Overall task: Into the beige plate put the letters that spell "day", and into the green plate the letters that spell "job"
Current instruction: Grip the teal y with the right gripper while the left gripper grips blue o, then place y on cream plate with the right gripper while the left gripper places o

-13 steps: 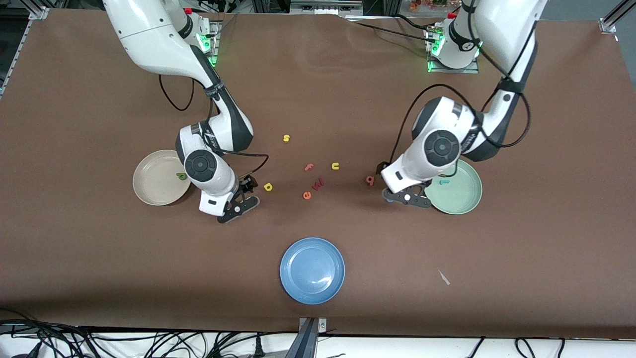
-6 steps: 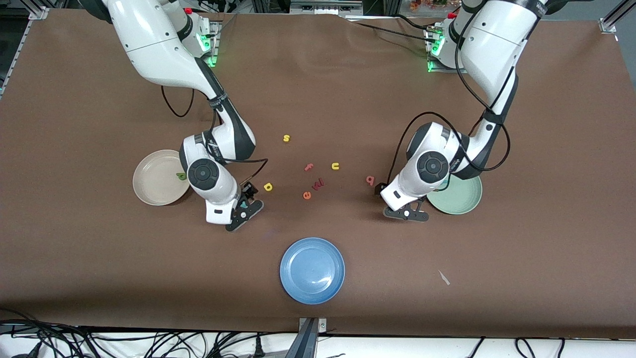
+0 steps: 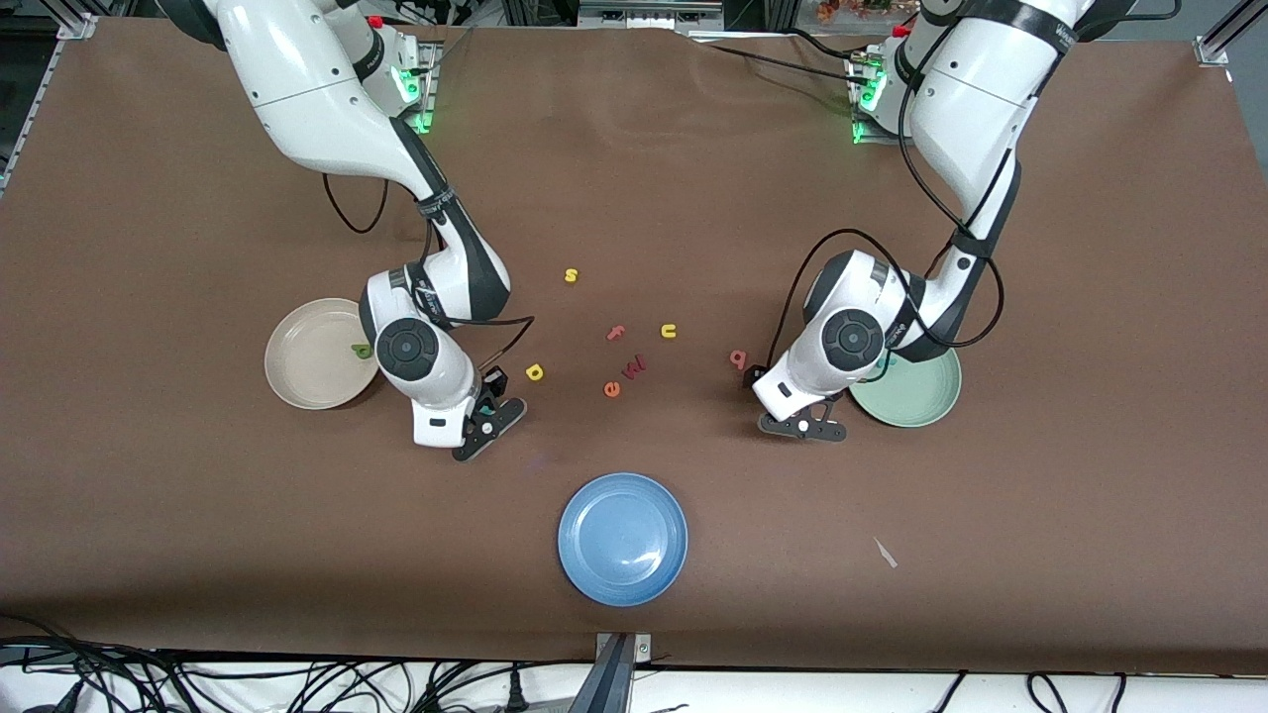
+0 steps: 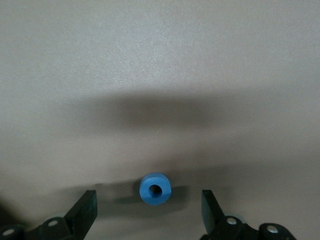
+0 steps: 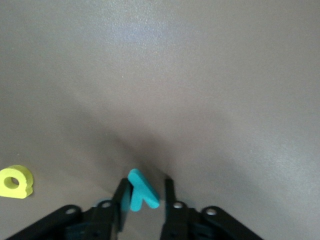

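Front view has the brown table filling the frame, with the right gripper seen lower left of centre, closing on the teal y; the yellow a is seen just beside it, and the beige plate with the dark green d on its rim side is partly covered by the same arm. The left gripper is seen right of centre, its fingers spread wide around the blue o, which lies flat on the table between them, untouched. The green plate is half hidden by that arm's wrist, and a teal letter on it can barely be made out. The pink b is seen just beside the left gripper. Scattered at centre are a yellow s, yellow u, pink f, orange e and a dark pink w. A blue plate is seen at lower centre, with bare cloth around it. A white scrap is seen at lower right.
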Motion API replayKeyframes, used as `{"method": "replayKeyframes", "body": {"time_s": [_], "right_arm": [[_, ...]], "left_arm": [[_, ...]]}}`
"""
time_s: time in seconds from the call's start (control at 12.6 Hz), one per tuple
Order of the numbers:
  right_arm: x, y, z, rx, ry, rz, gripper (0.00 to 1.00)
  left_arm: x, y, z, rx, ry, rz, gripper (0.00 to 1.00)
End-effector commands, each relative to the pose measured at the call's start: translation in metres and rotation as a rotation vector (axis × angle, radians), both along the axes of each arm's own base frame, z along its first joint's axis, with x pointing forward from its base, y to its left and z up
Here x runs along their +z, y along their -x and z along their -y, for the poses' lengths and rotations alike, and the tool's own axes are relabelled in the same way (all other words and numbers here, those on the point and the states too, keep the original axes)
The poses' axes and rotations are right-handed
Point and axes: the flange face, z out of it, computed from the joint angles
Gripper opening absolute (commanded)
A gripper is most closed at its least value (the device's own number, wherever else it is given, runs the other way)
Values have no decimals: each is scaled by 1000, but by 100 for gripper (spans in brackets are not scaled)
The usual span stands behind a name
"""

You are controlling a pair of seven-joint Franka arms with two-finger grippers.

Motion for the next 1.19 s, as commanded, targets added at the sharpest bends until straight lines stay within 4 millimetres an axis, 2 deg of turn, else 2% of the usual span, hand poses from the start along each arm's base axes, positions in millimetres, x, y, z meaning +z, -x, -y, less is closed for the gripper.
{"method": "replayKeyframes", "body": {"time_s": [0.0,0.08,0.24,0.4,0.48,0.56,0.72,0.79,0.87,1.03,1.11], "right_arm": [[-3,-3,-3,10,-2,-8,11],[-3,-3,-3,9,-1,-7,0],[9,-4,0,-22,-17,-39,0],[43,-6,23,-108,-38,-112,0],[54,-6,39,-129,-15,-144,0],[58,-7,56,-208,14,-165,0],[56,1,93,-368,71,-204,0],[61,3,116,-415,85,-204,0],[65,7,136,-456,96,-207,0],[68,18,169,-512,109,-214,0],[67,24,185,-535,118,-223,0]], "left_arm": [[-7,-6,8,-24,-12,35,84],[-8,-6,8,-26,-13,34,73],[-6,-6,9,-29,-13,36,47],[-5,-6,9,-29,-13,37,18],[-3,-6,9,-25,-13,39,13],[0,-7,7,-22,-15,36,12],[24,-8,2,-17,-32,18,13],[44,-10,-4,-12,-40,18,13],[61,-12,-13,-3,-54,8,13],[84,-17,-43,-37,-158,9,13],[87,-18,-62,-44,-216,-13,13]]}}
